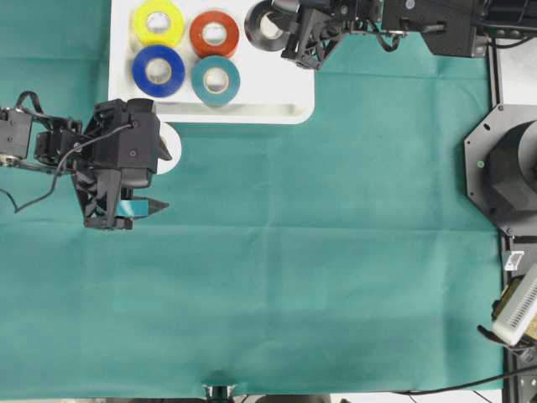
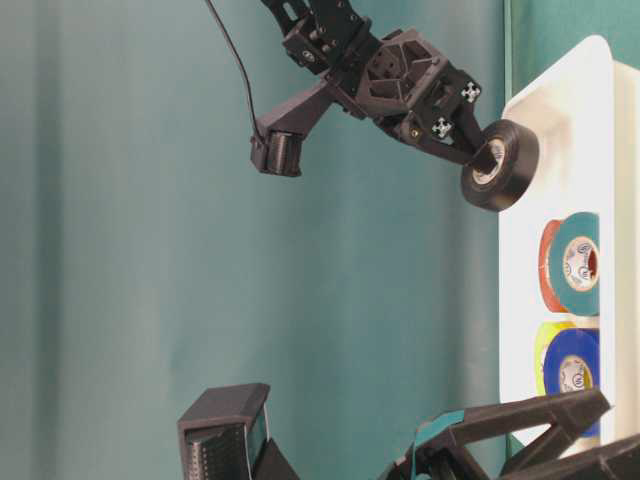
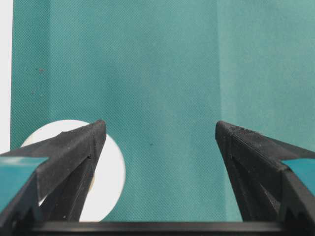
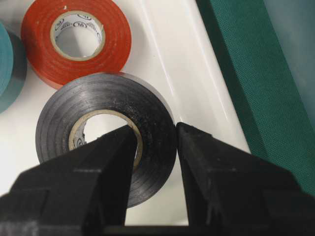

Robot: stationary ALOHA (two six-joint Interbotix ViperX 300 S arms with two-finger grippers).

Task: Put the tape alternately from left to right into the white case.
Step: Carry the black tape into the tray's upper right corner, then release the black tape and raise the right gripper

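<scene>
The white case (image 1: 252, 113) lies at the top of the table and holds yellow (image 1: 159, 23), red-orange (image 1: 214, 34), blue (image 1: 159, 70) and teal (image 1: 216, 80) tape rolls. My right gripper (image 4: 156, 132) is shut on the black tape roll (image 4: 106, 113), one finger inside its core and one outside. It holds the roll just above the case's right end, beside the red-orange roll (image 4: 76, 39). My left gripper (image 3: 160, 127) stands open over the cloth below the case. The white tape roll (image 3: 110, 172) lies flat there, partly hidden under its left finger.
Green cloth (image 1: 319, 269) covers the table. A black round base (image 1: 503, 168) stands at the right edge, with a pale ridged object (image 1: 516, 306) below it. The right arm (image 1: 419, 25) reaches in along the top edge.
</scene>
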